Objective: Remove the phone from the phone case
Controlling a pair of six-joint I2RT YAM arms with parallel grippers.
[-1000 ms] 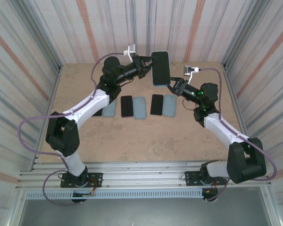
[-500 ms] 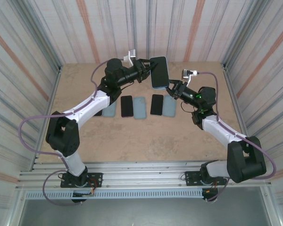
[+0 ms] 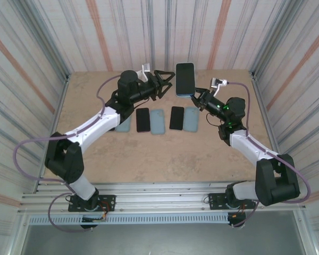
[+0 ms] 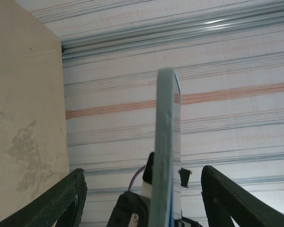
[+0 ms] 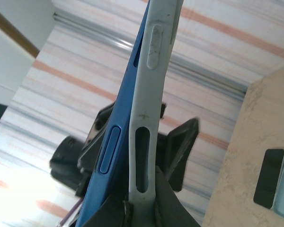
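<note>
- Pinching the lower end of the phone case (image 5: 143,109) in the right tool (image 3: 195,95), pressed together on it, high above the far part of the worktop (image 3: 149,154).
- Carrying the phone (image 3: 184,78) partly out of that case, upright and edge-on in both wrist views (blue side lifted off the pale rim at the lower end).
- Spread wide at the left tool (image 3: 168,85), with fingers (image 4: 66,201) on either side of the case, apart from it and gripping nothing.
- Judged as not done: no full separation yet, with prying the phone free and setting both parts down left to do.
- Lying flat below in a row, side by side: dark phones (image 3: 142,119) and pale cases (image 3: 157,121), seemingly separated pairs.
</note>
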